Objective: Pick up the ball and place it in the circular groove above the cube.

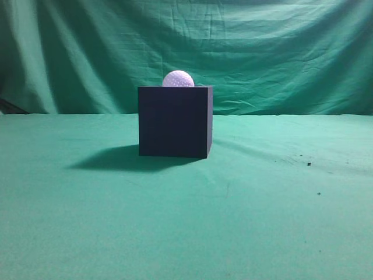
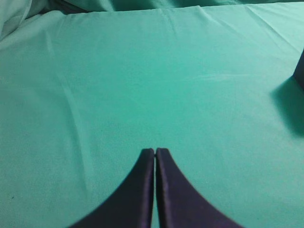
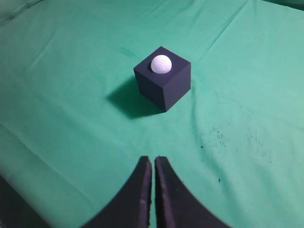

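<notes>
Nearest, the right tool (image 3: 153,161) and the left tool (image 2: 155,153) are seen pressed together, holding nothing, well apart from the cube (image 1: 173,121). The ball (image 1: 178,79) is seated on the cube's top, so the task is judged done. A wrinkled green worktop (image 1: 262,221), speckled dark, runs back to a draped green cloth (image 1: 280,46)

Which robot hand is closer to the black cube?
Hard to say; maybe the left. The left gripper, shut, sees only the cube's edge at its far right. The right gripper, shut, faces the whole cube, ball on top, across bare cloth.
</notes>
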You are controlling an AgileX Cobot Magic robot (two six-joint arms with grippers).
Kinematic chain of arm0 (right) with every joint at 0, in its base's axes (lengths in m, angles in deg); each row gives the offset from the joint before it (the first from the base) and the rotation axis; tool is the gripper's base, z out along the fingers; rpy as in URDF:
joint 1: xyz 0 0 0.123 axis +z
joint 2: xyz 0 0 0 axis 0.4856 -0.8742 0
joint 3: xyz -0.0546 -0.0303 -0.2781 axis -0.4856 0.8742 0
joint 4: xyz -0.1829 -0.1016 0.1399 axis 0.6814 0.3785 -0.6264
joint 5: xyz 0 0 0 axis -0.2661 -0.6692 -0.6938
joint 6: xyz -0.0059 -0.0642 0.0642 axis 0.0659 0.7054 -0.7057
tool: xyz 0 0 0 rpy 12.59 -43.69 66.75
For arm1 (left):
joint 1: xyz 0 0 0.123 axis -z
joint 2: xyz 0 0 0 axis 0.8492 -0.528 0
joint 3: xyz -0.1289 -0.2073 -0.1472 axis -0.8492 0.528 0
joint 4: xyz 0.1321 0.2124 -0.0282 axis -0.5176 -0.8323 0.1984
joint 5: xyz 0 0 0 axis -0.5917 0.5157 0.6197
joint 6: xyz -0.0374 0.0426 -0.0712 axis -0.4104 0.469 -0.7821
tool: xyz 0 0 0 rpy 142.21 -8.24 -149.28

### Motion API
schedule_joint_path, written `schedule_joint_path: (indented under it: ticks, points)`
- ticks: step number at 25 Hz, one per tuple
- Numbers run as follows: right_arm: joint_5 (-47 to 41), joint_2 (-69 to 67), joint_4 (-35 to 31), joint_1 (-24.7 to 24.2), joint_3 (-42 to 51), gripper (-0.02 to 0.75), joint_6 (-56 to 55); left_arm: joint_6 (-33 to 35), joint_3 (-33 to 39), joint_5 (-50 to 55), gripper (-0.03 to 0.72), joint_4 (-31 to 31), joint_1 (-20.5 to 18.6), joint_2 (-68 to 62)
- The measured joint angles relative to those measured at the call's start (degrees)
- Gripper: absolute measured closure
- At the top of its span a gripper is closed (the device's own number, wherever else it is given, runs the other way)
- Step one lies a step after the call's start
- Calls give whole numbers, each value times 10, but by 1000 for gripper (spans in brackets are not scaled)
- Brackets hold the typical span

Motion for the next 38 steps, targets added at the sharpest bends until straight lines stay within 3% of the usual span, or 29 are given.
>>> schedule_joint_path:
  ticks: [7, 14, 21, 27, 31, 38]
  points:
    - [-31, 86, 0, 0, 16, 738, 45, 0, 0, 0, 688, 0, 0, 0]
    - [73, 117, 20, -10, 116, 738, 82, 0, 0, 0, 688, 0, 0, 0]
    - [276, 240, 23, -134, 297, 738, 83, 0, 0, 0, 688, 0, 0, 0]
    - [373, 309, -1, -270, 428, 738, 83, 0, 0, 0, 688, 0, 0, 0]
    - [398, 309, -19, -306, 490, 738, 83, 0, 0, 0, 688, 0, 0, 0]
    - [362, 309, -34, -318, 498, 738, 83, 0, 0, 0, 688, 0, 0, 0]
